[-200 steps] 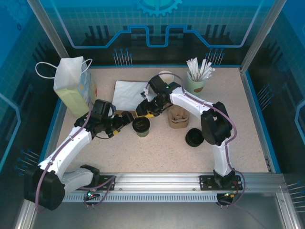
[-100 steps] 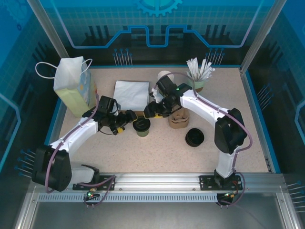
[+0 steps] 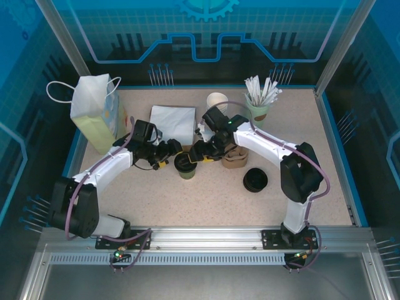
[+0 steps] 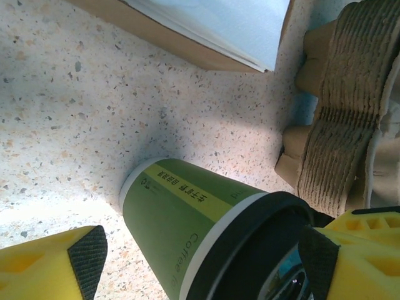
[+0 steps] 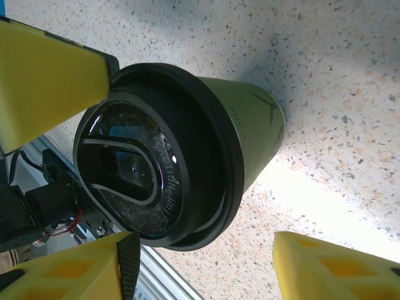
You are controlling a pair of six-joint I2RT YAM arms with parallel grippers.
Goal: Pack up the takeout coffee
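Our left gripper (image 4: 203, 253) and right gripper (image 5: 201, 259) straddle the takeout coffee (image 3: 185, 164), both released. We judge this brackets it for a secure pickup.

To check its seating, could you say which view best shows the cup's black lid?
Right wrist: the lid faces the camera, close. Left wrist shows its rim side-on; top external, a small dark disc.

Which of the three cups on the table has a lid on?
The olive-green cup in the middle: a black lid closes it. The white-rimmed cup at the back stands open, and the mint-green cup holds wrapped sticks.
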